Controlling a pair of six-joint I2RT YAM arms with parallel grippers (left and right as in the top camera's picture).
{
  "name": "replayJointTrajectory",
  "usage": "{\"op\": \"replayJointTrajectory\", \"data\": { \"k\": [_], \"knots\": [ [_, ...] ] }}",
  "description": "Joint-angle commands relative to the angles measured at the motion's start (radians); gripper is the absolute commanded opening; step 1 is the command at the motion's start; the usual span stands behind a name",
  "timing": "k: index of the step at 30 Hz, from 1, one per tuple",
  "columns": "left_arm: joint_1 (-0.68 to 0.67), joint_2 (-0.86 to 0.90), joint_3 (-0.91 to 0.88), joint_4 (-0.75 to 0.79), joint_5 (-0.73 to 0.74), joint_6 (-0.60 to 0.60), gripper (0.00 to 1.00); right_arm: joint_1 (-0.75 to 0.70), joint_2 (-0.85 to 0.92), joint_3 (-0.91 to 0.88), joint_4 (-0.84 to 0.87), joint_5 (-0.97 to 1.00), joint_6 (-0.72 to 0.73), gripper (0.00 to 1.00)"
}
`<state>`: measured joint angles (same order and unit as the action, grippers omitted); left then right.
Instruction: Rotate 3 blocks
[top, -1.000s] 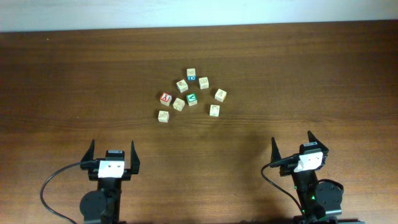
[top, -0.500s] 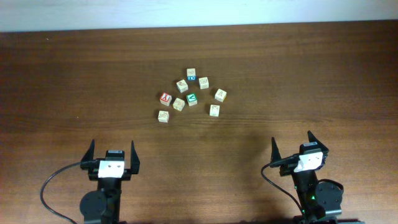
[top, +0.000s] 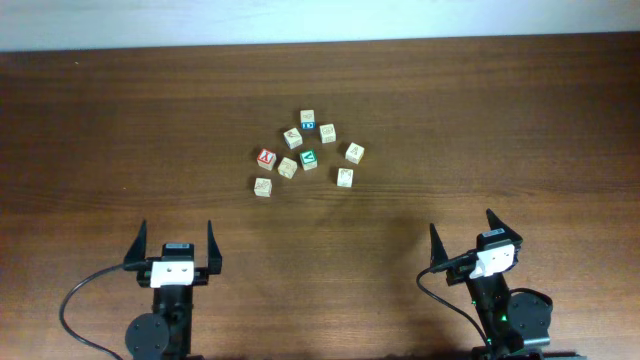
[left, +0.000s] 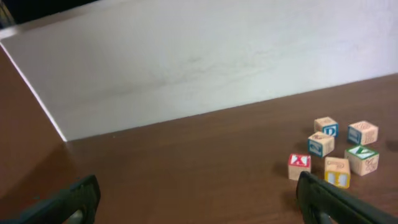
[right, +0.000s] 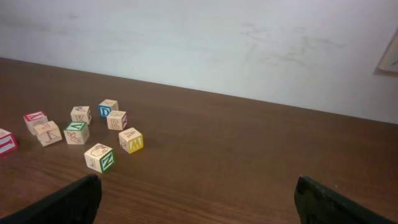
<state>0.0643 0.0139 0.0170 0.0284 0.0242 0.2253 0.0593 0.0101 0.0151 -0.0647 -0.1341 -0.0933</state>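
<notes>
Wooden alphabet cubes (top: 288, 167), small and pale, sit clustered mid-worktop just as a second ago, the green-topped cube (top: 309, 158) in their midst. By my reading none is turned yet. Only the arms have stirred: the left arm (top: 172, 272) has risen slightly and the right arm (top: 490, 258) has barely shifted, jaws released wide and empty, so the task looks barely begun. Bare dark-brown worktop (top: 100, 120) surrounds the cluster, well apart from every edge, but neighbouring cubes sit close, leaving tight room for jaws.
</notes>
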Motion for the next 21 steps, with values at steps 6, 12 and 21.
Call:
{"op": "replayJointTrajectory", "data": {
  "k": [6,12,21],
  "knots": [
    [0.004,0.095,0.125,0.016,0.040,-0.131,0.99,-0.007,0.098,0.206,0.001,-0.079,0.005,0.98],
    [0.004,0.480,0.422,-0.006,0.044,-0.131,0.99,-0.007,0.431,0.490,-0.014,-0.117,0.003,0.98],
    [0.004,1.149,1.254,-0.659,0.146,-0.131,0.99,-0.007,0.983,0.951,-0.245,-0.326,0.005,0.98]
  ]
}}
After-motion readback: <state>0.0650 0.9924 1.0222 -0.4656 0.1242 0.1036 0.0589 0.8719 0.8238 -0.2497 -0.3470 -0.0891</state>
